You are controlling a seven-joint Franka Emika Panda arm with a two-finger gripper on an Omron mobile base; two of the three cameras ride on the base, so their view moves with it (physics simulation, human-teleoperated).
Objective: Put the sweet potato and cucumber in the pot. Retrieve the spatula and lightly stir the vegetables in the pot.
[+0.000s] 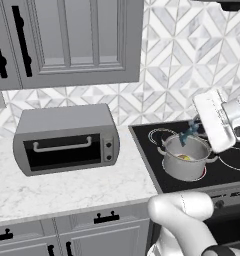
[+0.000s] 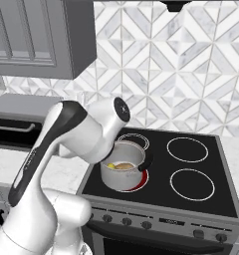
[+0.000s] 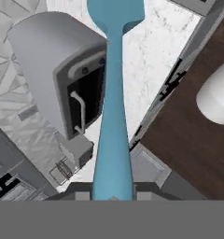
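The light is even and bright in all three rendered pictures, with no clear single source; shadows are soft and weak, a faint one under the toaster oven (image 1: 66, 142) on the counter (image 1: 67, 192); the steel pot (image 1: 186, 159) shows a mild shine, no hard glare; the hand view looks slightly soft and coarse; edges show no bending.

Shiny steel pot (image 1: 186, 162), smooth matt plastic-looking spatula (image 3: 114, 116), glossy black stovetop (image 2: 191, 169)
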